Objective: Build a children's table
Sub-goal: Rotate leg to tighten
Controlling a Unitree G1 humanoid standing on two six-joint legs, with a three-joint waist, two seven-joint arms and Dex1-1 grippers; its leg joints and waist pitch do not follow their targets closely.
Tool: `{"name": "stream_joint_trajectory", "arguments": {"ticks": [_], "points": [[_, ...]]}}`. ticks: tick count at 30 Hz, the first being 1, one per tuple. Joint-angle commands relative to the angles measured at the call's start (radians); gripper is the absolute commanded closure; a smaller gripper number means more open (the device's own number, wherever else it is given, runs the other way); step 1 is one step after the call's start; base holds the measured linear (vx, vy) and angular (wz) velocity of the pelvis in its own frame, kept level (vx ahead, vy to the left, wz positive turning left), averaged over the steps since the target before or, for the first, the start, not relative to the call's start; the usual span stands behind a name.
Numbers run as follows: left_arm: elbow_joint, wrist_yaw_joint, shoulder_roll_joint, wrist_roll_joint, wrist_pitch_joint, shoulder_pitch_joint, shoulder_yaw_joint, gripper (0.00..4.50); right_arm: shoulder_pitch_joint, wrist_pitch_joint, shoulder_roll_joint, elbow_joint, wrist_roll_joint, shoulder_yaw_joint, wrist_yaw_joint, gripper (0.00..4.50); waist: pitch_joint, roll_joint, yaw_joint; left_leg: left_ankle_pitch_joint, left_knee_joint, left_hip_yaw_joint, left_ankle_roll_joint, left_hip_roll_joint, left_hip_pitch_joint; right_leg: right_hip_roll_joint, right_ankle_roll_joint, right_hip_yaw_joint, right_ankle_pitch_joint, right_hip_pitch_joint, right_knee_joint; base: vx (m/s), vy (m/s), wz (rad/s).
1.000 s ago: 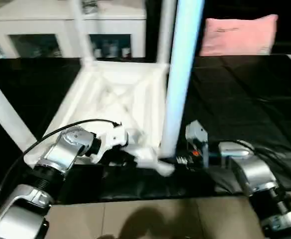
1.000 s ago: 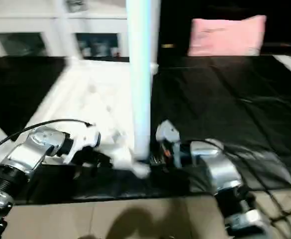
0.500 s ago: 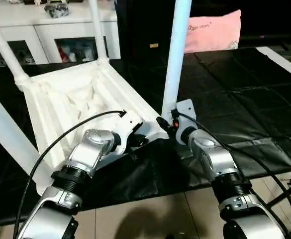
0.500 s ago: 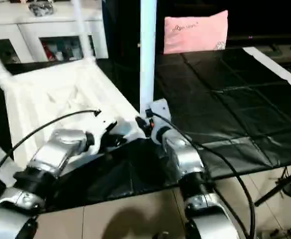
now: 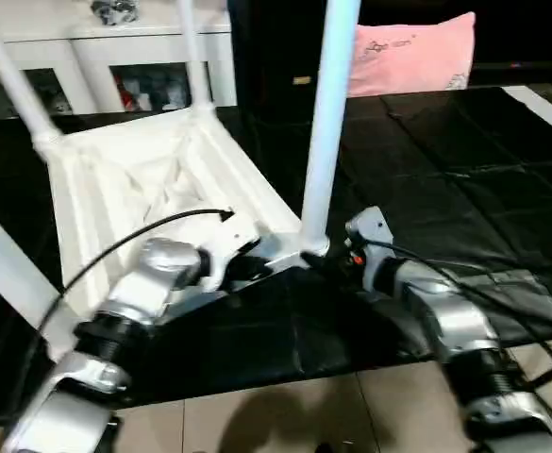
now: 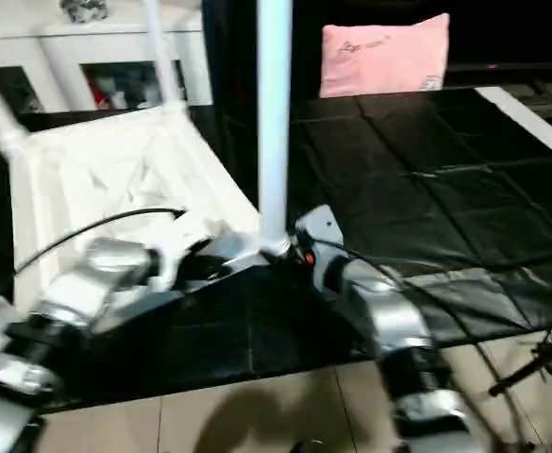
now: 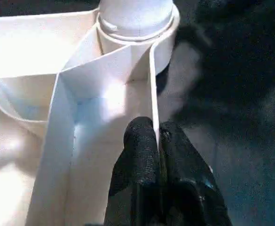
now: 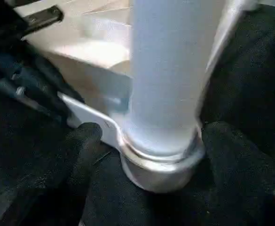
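Observation:
The white tabletop (image 5: 134,179) lies upside down on a black mat, ribbed underside up. White legs stand in its corner sockets: the near right leg (image 5: 327,113), a back leg (image 5: 189,47), another at the far left (image 5: 11,75) and one at the near left (image 5: 2,274). My left gripper (image 7: 157,132) is shut on a thin rim wall of the tabletop, just beside the near right socket (image 5: 311,247). My right gripper (image 8: 156,141) is open, one finger on each side of that leg's base, with one of the fingers (image 8: 83,141) a little apart from the socket.
A white glass-door cabinet (image 5: 115,66) stands behind the tabletop. A pink pillow (image 5: 412,52) lies at the back right. The black mat (image 5: 445,170) spreads to the right, and tiled floor (image 5: 304,415) runs along its near edge. A black cable (image 5: 134,241) loops over my left forearm.
The camera has shifted. My right forearm has swung out to the right while its gripper stays at the leg's base. My left gripper keeps its hold on the rim.

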Motion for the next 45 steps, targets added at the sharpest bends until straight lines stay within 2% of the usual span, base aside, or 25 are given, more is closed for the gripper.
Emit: {"name": "stream_joint_trajectory", "arguments": {"ticks": [1,3,5,6,10,11,15,16,17,20,21,24,26,29,41,43,45], "points": [[-0.005,-0.077,0.014,-0.002,-0.052,-0.011,-0.03,4.5,0.002,-0.004,-0.018,-0.032,0.024,0.025,0.083,0.47,-0.071,0.005,0.006,-0.183,-0.062,0.008,0.1,0.018,0.003,-0.047,-0.217,0.049,-0.214,0.07,-0.055,0.0,0.0,0.0],[0.01,-0.152,0.045,-0.008,-0.088,-0.013,-0.047,4.5,-0.004,-0.012,-0.049,-0.034,0.025,0.048,0.154,0.1,-0.07,0.004,0.022,-0.196,-0.063,0.011,0.091,0.021,0.009,-0.048,-0.22,0.051,-0.23,0.066,-0.055,0.0,0.0,0.0],[0.025,-0.205,0.065,-0.007,-0.129,-0.018,-0.058,4.5,-0.018,-0.013,-0.066,-0.024,0.03,0.063,0.211,0.08,-0.069,0.0,0.028,-0.194,-0.064,0.013,0.086,0.022,0.009,-0.047,-0.227,0.052,-0.217,0.065,-0.052,0.0,0.0,0.0],[0.031,-0.221,0.07,-0.007,-0.137,-0.021,-0.06,4.5,-0.025,-0.015,-0.07,-0.019,0.031,0.068,0.229,0.08,-0.07,0.002,0.033,-0.197,-0.065,0.013,0.084,0.022,0.007,-0.049,-0.223,0.052,-0.222,0.068,-0.05,0.0,0.0,0.0],[0.052,-0.297,0.09,-0.01,-0.178,-0.032,-0.078,4.5,-0.05,-0.038,-0.077,0.009,0.027,0.094,0.294,0.08,-0.069,0.001,0.045,-0.201,-0.065,0.014,0.072,0.023,0.009,-0.051,-0.217,0.053,-0.242,0.065,-0.05,0.0,0.0,0.0],[0.052,-0.325,0.097,-0.01,-0.191,-0.033,-0.087,4.5,-0.059,-0.045,-0.075,0.02,0.025,0.104,0.312,0.08,-0.07,-0.002,0.047,-0.198,-0.065,0.014,0.07,0.023,0.009,-0.052,-0.216,0.054,-0.241,0.065,-0.049,0.0,0.0,0.0],[0.031,-0.408,0.112,-0.011,-0.211,-0.029,-0.12,4.5,-0.092,-0.047,-0.056,0.057,0.032,0.13,0.374,0.08,-0.072,0.0,0.059,-0.175,-0.064,0.015,0.07,0.026,0.011,-0.053,-0.224,0.055,-0.221,0.063,-0.045,0.0,0.0,0.0],[0.024,-0.423,0.115,-0.009,-0.217,-0.027,-0.129,4.5,-0.099,-0.042,-0.053,0.065,0.035,0.135,0.393,0.37,-0.073,-0.003,0.062,-0.172,-0.064,0.015,0.07,0.027,0.011,-0.053,-0.226,0.055,-0.214,0.064,-0.043,0.0,0.0,0.0],[0.019,-0.434,0.117,-0.006,-0.224,-0.025,-0.136,4.5,-0.104,-0.036,-0.052,0.071,0.038,0.141,0.411,0.37,-0.074,0.0,0.067,-0.168,-0.064,0.015,0.071,0.028,0.013,-0.052,-0.232,0.055,-0.199,0.062,-0.039,0.0,0.0,0.0],[0.015,-0.447,0.115,0.0,-0.237,-0.024,-0.147,4.5,-0.113,-0.022,-0.052,0.079,0.044,0.152,0.445,0.49,-0.072,-0.002,0.073,-0.175,-0.065,0.017,0.067,0.028,0.014,-0.052,-0.235,0.056,-0.196,0.061,-0.039,0.0,0.0,0.0],[0.017,-0.447,0.113,0.0,-0.239,-0.025,-0.148,4.5,-0.115,-0.016,-0.052,0.081,0.047,0.155,0.459,0.75,-0.072,-0.004,0.074,-0.18,-0.066,0.018,0.063,0.028,0.015,-0.052,-0.23,0.058,-0.206,0.061,-0.039,0.0,0.0,0.0],[0.027,-0.448,0.105,0.001,-0.243,-0.031,-0.148,4.5,-0.121,0.007,-0.056,0.088,0.058,0.166,0.507,0.91,-0.069,-0.006,0.076,-0.207,-0.068,0.019,0.054,0.027,0.013,-0.054,-0.209,0.06,-0.266,0.062,-0.044,0.0,0.0,0.0],[0.031,-0.449,0.104,0.003,-0.248,-0.033,-0.148,4.5,-0.123,0.011,-0.057,0.094,0.058,0.171,0.524,1.27,-0.067,-0.008,0.075,-0.221,-0.068,0.02,0.048,0.026,0.013,-0.054,-0.195,0.062,-0.304,0.061,-0.048,0.0,0.0,0.0],[0.036,-0.45,0.104,0.005,-0.252,-0.035,-0.15,4.5,-0.123,0.017,-0.059,0.097,0.057,0.179,0.544,1.48,-0.066,-0.009,0.075,-0.232,-0.069,0.021,0.042,0.024,0.016,-0.053,-0.178,0.065,-0.345,0.058,-0.053,0.0,0.0,0.0],[0.043,-0.43,0.108,0.009,-0.251,-0.031,-0.144,4.5,-0.107,0.039,-0.055,0.081,0.067,0.179,0.562,2.33,-0.066,-0.009,0.076,-0.228,-0.068,0.021,0.038,0.023,0.016,-0.051,-0.179,0.068,-0.346,0.057,-0.05,0.0,0.0,0.0],[0.04,-0.418,0.107,0.002,-0.236,-0.026,-0.135,4.5,-0.097,0.04,-0.053,0.071,0.071,0.174,0.55,2.38,-0.065,-0.009,0.076,-0.236,-0.068,0.021,0.036,0.023,0.017,-0.051,-0.176,0.068,-0.358,0.056,-0.052,0.0,0.0,0.0],[0.019,-0.322,0.091,-0.028,-0.164,-0.005,-0.076,4.5,-0.055,0.03,-0.033,0.037,0.051,0.143,0.417,2.39,-0.062,-0.009,0.074,-0.251,-0.07,0.02,0.027,0.023,0.018,-0.051,-0.167,0.069,-0.383,0.055,-0.054,0.0,0.0,0.0]]}}
